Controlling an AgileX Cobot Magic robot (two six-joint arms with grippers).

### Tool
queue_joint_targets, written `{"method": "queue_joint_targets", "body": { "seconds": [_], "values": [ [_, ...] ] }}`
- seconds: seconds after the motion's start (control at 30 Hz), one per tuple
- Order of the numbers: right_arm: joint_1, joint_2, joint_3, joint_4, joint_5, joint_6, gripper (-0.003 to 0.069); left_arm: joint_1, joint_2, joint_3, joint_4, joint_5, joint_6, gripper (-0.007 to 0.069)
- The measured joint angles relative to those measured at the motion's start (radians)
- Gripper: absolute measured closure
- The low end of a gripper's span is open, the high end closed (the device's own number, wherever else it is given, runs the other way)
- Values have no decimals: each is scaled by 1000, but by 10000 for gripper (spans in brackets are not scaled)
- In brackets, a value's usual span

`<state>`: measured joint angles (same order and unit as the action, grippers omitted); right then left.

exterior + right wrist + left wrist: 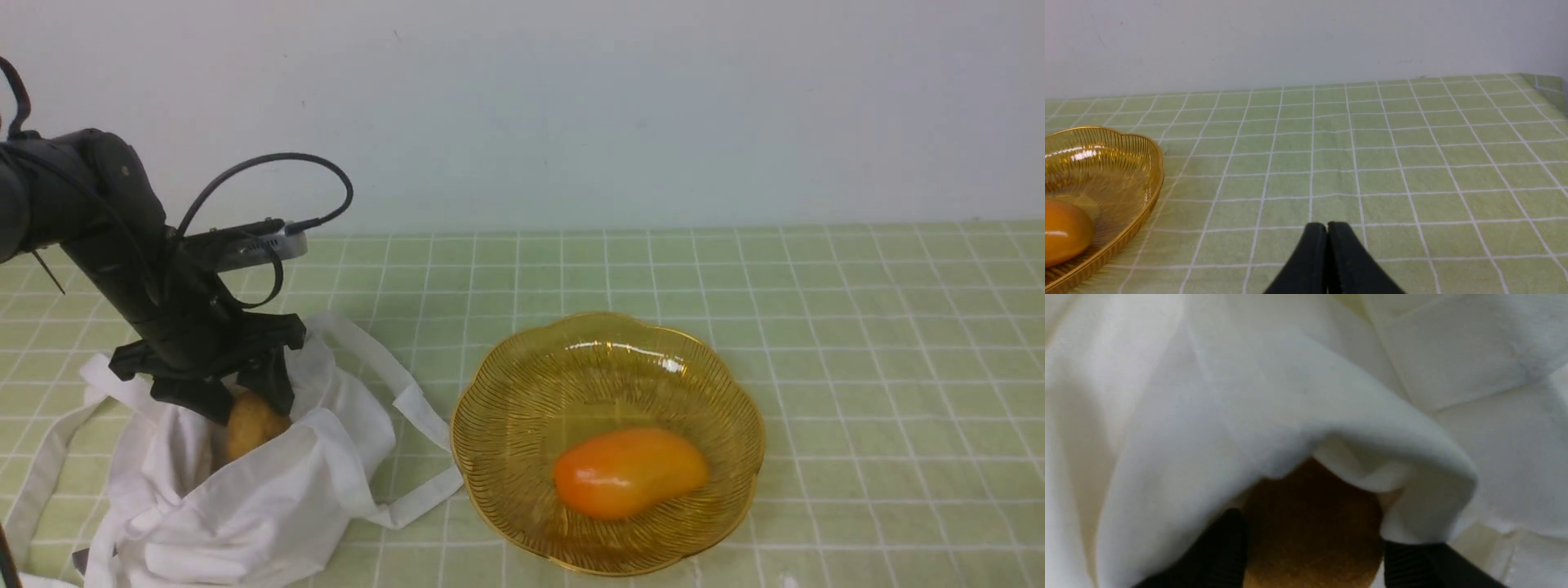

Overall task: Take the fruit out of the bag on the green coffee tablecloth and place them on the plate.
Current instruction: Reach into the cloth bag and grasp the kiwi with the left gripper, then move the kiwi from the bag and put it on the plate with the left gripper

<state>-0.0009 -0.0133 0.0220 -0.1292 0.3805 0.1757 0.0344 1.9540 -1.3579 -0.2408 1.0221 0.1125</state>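
The white bag (261, 490) lies crumpled on the green checked tablecloth (857, 343) at the left. My left gripper (249, 408) reaches into its mouth and is open around the brown kiwi-like fruit (251, 425). In the left wrist view the fruit (1310, 531) sits between the two black fingers (1224, 547), with a fold of bag cloth (1331, 416) draped over it. The amber plate (522, 392) stands to the right of the bag. My right gripper (1327, 226) is shut and empty above bare cloth, right of the plate (1139, 163).
A glossy orange mango-shaped fruit (629, 472) lies in the plate; it also shows in the right wrist view (1065, 230). The bag's long straps (408, 400) trail toward the plate. A pale wall (571, 106) bounds the far edge.
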Motion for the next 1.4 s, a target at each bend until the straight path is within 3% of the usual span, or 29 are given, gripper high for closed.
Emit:
{"method": "queue_joint_targets", "body": {
  "seconds": [0.17, 0.4, 0.5, 0.6, 1.07, 1.27, 1.4],
  "values": [
    [0, 0, 0, 0, 0, 0, 669, 0, 3, 0, 0, 45, 6, 142],
    [0, 0, 0, 0, 0, 0, 669, -52, 3, 0, 97, 65, 9, 136],
    [0, 0, 0, 0, 0, 0, 669, -72, 4, 0, 125, 39, 3, 172],
    [0, 0, 0, 0, 0, 0, 669, -76, 8, -1, 131, 31, 3, 277],
    [0, 0, 0, 0, 0, 0, 669, -77, -133, -64, 124, 136, -5, 276],
    [0, 0, 0, 0, 0, 0, 669, -91, -212, -103, 9, 163, 25, 276],
    [0, 0, 0, 0, 0, 0, 669, -188, -266, -103, -92, 164, 98, 276]
  ]
}}
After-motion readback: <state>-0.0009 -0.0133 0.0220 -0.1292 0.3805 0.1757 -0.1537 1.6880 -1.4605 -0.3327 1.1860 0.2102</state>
